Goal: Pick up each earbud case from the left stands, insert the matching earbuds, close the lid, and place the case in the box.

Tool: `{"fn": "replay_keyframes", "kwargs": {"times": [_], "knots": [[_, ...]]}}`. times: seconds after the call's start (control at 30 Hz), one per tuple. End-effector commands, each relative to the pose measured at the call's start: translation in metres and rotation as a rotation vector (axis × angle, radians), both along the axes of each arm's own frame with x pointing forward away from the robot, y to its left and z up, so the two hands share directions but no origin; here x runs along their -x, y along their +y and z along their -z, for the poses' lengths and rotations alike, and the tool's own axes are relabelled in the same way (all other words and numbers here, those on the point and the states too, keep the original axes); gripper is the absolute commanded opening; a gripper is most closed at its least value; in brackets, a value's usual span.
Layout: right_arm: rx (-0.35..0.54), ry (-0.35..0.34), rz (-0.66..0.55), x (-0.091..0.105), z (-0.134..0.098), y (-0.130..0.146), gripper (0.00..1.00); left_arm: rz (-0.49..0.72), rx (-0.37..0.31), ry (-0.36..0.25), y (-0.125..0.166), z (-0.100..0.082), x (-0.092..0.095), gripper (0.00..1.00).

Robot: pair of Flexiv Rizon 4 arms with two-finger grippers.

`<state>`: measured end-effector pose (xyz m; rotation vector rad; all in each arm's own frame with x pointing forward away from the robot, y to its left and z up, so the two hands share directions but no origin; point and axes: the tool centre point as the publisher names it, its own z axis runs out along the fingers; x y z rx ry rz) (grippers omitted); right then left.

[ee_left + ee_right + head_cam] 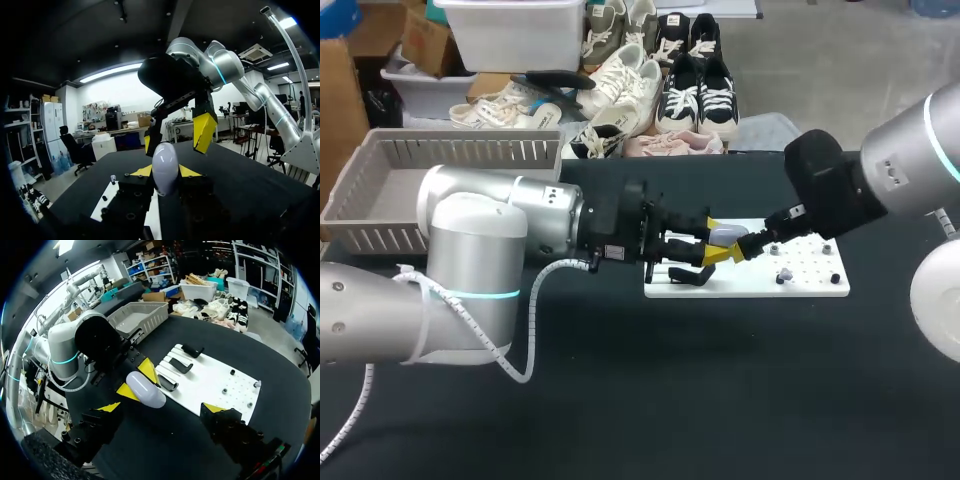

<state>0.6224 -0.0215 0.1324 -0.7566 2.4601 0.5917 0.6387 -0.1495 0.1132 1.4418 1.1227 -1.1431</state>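
Earbud case, a pale oval plastic shell (pixel 165 167), sits pinched on two sides between the yellow fingertips of the left gripper (pixel 718 241), above the white perforated board (pixel 810 285) on the black table (pixel 700 400); the right gripper (pixel 162 407) hangs just ahead of it, fingers spread wide, holding nothing. Black stands (pixel 180 365) lie beside the left gripper; the grey slatted basket (pixel 380 190) is well apart from both.

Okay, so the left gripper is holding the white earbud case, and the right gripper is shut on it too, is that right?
Not quite. The left gripper does hold the white earbud case, but the right gripper is open, not shut on it. The right wrist view shows its fingers spread wide, clear of the case.
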Motion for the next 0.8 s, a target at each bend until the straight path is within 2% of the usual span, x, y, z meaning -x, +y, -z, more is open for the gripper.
{"fn": "replay_keyframes", "kwargs": {"times": [0.03, 0.8], "knots": [[0.009, 0.009, 0.008, -0.004, 0.002, 0.003, 1.0, 0.004, 0.0, 0.0, 0.0, 0.001, -0.002, 0.0], [0.012, 0.021, 0.04, -0.016, 0.008, -0.003, 1.0, 0.004, 0.0, 0.0, 0.0, 0.001, -0.002, 0.0]]}}
